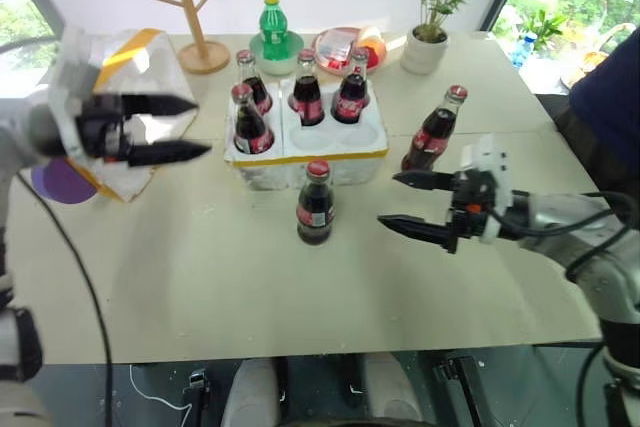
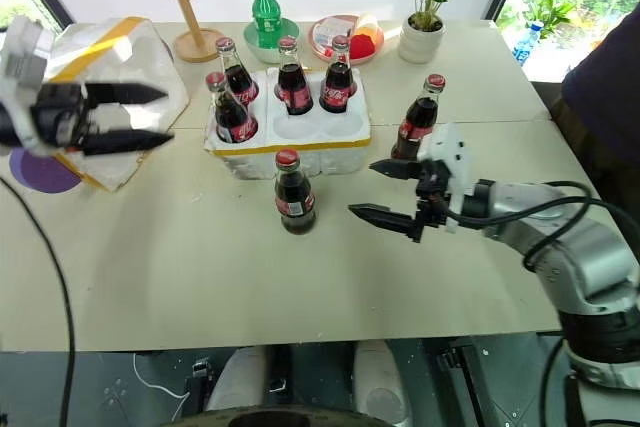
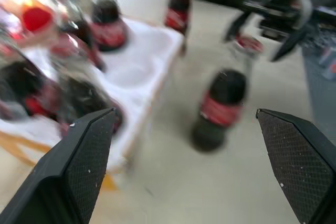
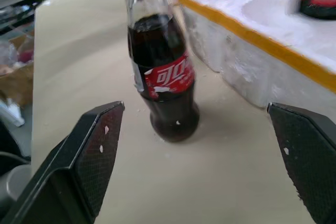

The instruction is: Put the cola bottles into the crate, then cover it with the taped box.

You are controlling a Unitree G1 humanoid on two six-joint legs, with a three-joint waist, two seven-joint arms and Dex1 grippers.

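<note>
A: Why's the right gripper (image 1: 414, 204) so low, fingers spread wide w/ nothing in them?

B: Prob lining up on the loose cola bottle (image 1: 315, 203) standing on the table (image 1: 200, 277) just in front of the crate (image 1: 330, 137); wrist view has it framed between the fingers.

A: Crate status?

B: Four bottles in the wells, two front wells look empty. Another bottle (image 1: 434, 129) stands beside the crate's right end.

A: Left gripper (image 1: 185, 128)?

B: Spread too, empty, up near the taped box (image 1: 130, 72), which lies at the table's left — handy for covering later.
</note>
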